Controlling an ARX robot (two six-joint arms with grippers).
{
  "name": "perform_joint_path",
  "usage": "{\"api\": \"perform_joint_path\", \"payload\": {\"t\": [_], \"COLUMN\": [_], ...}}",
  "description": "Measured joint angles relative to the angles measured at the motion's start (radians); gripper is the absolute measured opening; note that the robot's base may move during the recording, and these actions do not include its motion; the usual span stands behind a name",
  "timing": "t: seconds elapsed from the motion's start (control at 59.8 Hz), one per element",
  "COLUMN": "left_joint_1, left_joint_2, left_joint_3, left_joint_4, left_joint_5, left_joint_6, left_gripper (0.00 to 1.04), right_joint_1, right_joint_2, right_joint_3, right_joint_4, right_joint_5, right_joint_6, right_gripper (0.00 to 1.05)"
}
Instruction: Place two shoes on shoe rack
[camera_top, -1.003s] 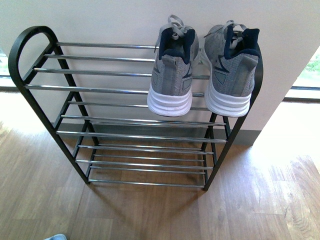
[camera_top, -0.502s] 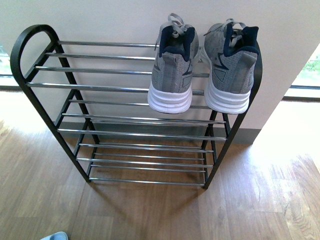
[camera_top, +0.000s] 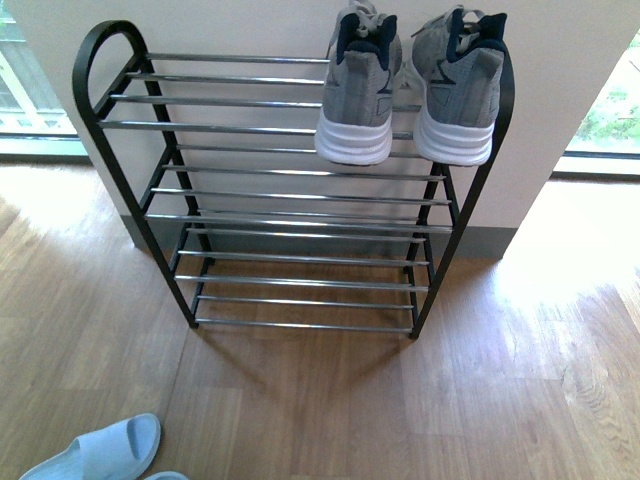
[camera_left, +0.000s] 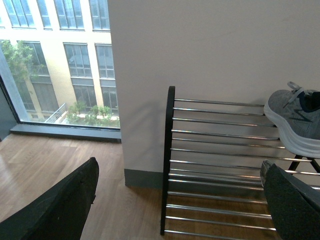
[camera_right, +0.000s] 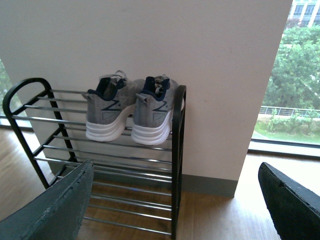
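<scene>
Two grey knit sneakers stand side by side, heels out, at the right end of the shoe rack's (camera_top: 300, 215) top tier: one sneaker (camera_top: 360, 95) on the left, the other sneaker (camera_top: 460, 90) by the right frame. They also show in the right wrist view (camera_right: 107, 112) (camera_right: 152, 115). A pale blue slide (camera_top: 95, 452) lies on the floor at the front left. My left gripper (camera_left: 180, 200) is open and empty, facing the rack's left end (camera_left: 170, 160). My right gripper (camera_right: 175, 210) is open and empty, facing the rack's right frame (camera_right: 176, 165). Neither arm shows in the front view.
The rack stands against a white wall with a grey skirting board (camera_top: 480, 240). Floor-to-ceiling windows (camera_left: 55, 65) flank the wall on both sides. The floor is wood planks (camera_top: 330, 400). The edge of a second slide (camera_top: 168, 476) peeks in at the bottom.
The front view has drawn back and shifted: the rack sits higher and further right in frame, and more of the pale blue slide shows at the bottom left. The sneakers have not moved on the rack.
</scene>
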Motion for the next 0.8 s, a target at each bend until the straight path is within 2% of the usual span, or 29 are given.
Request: {"api": "perform_joint_path", "payload": {"t": [0.803], "left_joint_1": [0.000], "left_joint_2": [0.000], "left_joint_3": [0.000], "left_joint_4": [0.000], "left_joint_5": [-0.005], "left_joint_6": [0.000], "left_gripper": [0.95], "right_joint_1": [0.001], "right_joint_2": [-0.002], "right_joint_3": [0.000], "right_joint_4": [-0.002], "right_joint_5": [-0.007], "right_joint_6": [0.000], "right_gripper": [0.95]}}
